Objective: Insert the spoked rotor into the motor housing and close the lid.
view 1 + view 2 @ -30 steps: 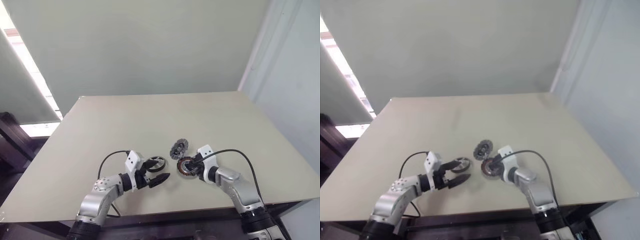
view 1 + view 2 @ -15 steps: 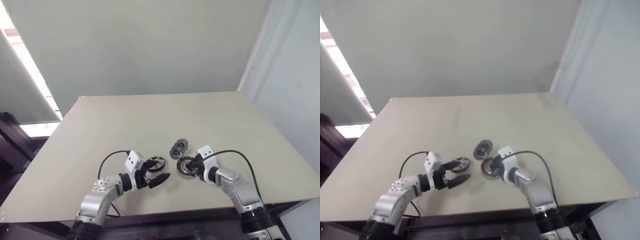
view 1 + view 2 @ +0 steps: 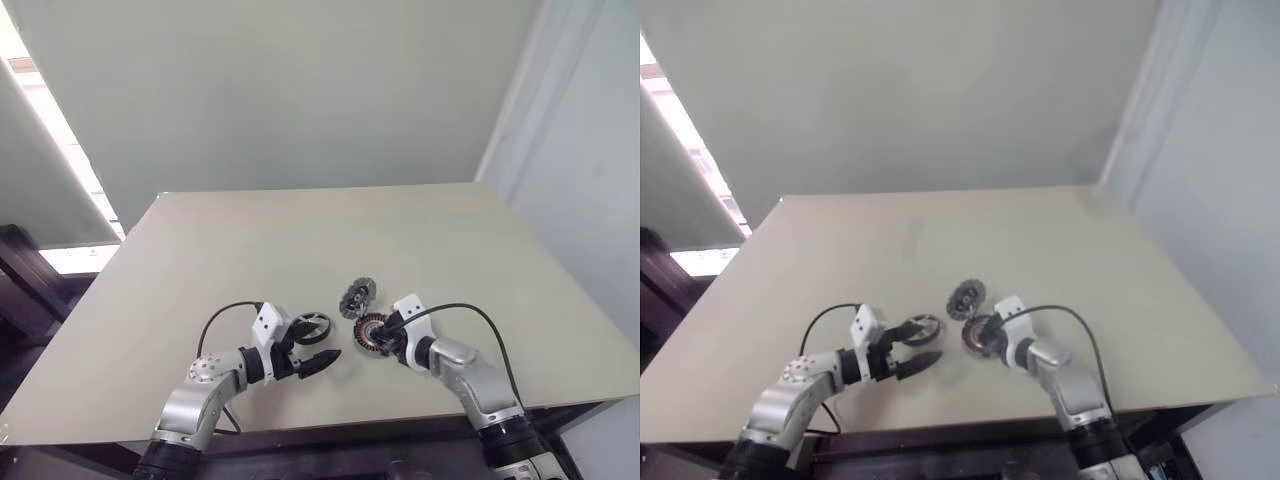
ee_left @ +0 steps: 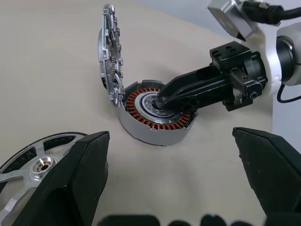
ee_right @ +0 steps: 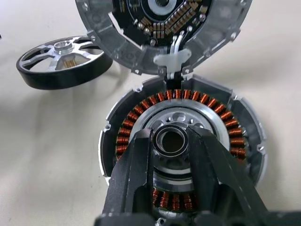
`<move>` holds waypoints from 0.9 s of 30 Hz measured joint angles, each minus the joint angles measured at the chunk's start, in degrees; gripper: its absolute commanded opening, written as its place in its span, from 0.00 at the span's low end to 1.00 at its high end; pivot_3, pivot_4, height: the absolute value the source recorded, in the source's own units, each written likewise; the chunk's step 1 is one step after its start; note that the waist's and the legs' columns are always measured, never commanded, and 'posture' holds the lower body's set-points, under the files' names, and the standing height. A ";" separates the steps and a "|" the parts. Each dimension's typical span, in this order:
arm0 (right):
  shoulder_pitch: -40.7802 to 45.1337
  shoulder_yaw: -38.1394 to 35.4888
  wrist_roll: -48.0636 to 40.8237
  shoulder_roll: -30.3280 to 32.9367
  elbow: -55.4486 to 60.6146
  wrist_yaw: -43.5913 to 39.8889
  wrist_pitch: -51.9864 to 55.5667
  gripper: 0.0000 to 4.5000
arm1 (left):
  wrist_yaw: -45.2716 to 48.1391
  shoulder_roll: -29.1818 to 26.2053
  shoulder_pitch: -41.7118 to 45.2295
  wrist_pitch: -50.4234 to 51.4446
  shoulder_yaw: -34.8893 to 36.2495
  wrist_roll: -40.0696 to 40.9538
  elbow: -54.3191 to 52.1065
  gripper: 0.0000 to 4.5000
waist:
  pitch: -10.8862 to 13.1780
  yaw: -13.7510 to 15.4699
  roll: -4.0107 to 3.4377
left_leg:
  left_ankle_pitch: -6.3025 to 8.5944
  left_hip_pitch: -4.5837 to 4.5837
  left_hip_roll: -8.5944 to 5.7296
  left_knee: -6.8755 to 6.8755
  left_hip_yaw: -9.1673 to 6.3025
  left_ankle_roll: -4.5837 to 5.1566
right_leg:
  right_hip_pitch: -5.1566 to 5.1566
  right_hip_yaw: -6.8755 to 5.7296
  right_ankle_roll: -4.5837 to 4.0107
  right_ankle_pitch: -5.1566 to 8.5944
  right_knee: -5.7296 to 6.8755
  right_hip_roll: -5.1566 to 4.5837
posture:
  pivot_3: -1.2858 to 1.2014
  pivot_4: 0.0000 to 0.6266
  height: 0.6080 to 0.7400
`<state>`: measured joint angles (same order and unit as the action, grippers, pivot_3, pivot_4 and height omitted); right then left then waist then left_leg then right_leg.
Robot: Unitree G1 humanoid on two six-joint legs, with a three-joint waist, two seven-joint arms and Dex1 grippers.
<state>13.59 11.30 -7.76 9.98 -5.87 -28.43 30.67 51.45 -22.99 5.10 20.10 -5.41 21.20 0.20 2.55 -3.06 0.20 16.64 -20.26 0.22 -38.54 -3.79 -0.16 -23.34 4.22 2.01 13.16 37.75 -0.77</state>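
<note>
Three motor parts sit close together near the front of the table (image 3: 300, 240), between the two arms. The housing (image 4: 155, 117) lies flat, its ring of copper windings facing up around a silvery centre. The lid (image 4: 110, 56) stands upright on edge at the housing's far rim, touching it and seemingly joined to it by a small white tab, with its inner face turned toward the right arm, so the housing is open. The rotor (image 5: 61, 61) lies flat on the table just beside the housing, on the left arm's side, not touching it; its dark rim, spokes and hub show plainly.

The right gripper (image 5: 171, 141) reaches down over the housing with its black fingers (image 5: 141, 160) only a little apart, their tips resting on the silvery centre on either side of the small ring-shaped hub. Whether they actually pinch that hub I cannot tell; nothing is lifted.

The left gripper (image 3: 312, 345) hangs just over the table with its jaws spread wide and nothing between them. One finger lies near the rotor's rim, the other well clear on the near side, and the rotor sits just off the open gap rather than inside it
</note>
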 measured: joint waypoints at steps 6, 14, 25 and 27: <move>0.41 0.46 0.04 -0.11 -1.14 0.03 -1.01 0.18 | 0.00 0.00 0.00 -0.03 -0.01 -0.01 0.00 1.00 | 0.00 0.00 0.00 | 0.00 0.00 0.00 0.00 0.00 0.00 | 0.00 0.00 0.00 0.00 0.00 0.00 | 0.52 0.00 1.00; 1.51 0.51 0.35 -0.10 -2.44 0.30 -2.23 0.18 | -0.01 0.00 0.00 -0.04 -0.01 -0.01 0.00 1.00 | 0.00 0.00 0.00 | 0.00 0.00 0.00 0.00 0.00 0.00 | 0.00 0.00 0.00 0.00 0.00 0.00 | 0.52 0.00 1.00; 1.52 0.52 1.06 -0.02 -2.87 0.31 -2.42 0.18 | -0.02 0.00 -0.01 -0.04 -0.01 0.00 -0.01 1.00 | 0.00 0.00 0.00 | 0.00 0.00 0.00 0.00 0.00 0.00 | 0.00 0.00 0.00 0.00 0.00 0.00 | 0.52 0.00 1.00; 1.52 0.52 1.08 -0.02 -2.91 0.31 -2.46 0.18 | -0.02 0.00 -0.01 -0.04 -0.01 0.00 -0.01 1.00 | 0.00 0.00 0.00 | 0.00 0.00 0.00 0.00 0.00 0.00 | 0.00 0.00 0.00 0.00 0.00 0.00 | 0.52 0.00 1.00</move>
<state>15.11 11.82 -6.68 9.96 -8.78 -28.12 28.20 51.43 -23.00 5.09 20.06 -5.41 21.20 0.20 2.55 -3.06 0.20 16.64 -20.26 0.22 -38.54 -3.79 -0.16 -23.34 4.22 2.01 13.16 37.75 -0.77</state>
